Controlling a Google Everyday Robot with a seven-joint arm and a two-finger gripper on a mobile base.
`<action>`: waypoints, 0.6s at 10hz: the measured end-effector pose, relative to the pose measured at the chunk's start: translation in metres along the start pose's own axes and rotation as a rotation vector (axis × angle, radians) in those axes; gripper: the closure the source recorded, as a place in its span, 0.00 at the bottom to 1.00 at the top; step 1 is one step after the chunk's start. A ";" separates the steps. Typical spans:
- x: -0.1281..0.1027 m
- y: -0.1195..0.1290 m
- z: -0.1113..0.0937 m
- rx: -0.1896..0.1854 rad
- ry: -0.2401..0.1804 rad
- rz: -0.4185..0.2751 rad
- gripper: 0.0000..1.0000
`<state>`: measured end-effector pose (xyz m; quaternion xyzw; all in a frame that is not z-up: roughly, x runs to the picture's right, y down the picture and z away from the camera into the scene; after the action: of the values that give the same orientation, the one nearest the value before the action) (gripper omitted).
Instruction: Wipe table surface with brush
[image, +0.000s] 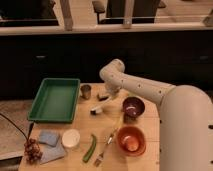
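Note:
The table surface (112, 125) is a light tan wooden top with board seams. The brush (97, 109), with a short white handle and a dark head, is held over it near the middle, right of the green tray. My gripper (103, 96) is at the end of the white arm, low over the table just behind the brush and right of the metal cup. It holds the brush.
A green tray (55, 100) sits at the left and a metal cup (86, 91) beside it. A purple bowl (133, 106) and an orange bowl (131, 140) stand at the right. A yellow-handled fork (106, 146), green pod (90, 148), white lid (70, 138), blue sponge (48, 137) and grapes (32, 150) lie in front.

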<state>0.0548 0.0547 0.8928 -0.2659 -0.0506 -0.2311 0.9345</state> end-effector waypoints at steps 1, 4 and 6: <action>0.001 0.001 0.000 0.000 0.000 0.002 1.00; 0.000 0.000 0.000 0.001 -0.001 0.000 1.00; 0.000 0.000 0.000 0.001 -0.001 0.001 1.00</action>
<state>0.0550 0.0549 0.8930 -0.2654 -0.0511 -0.2305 0.9348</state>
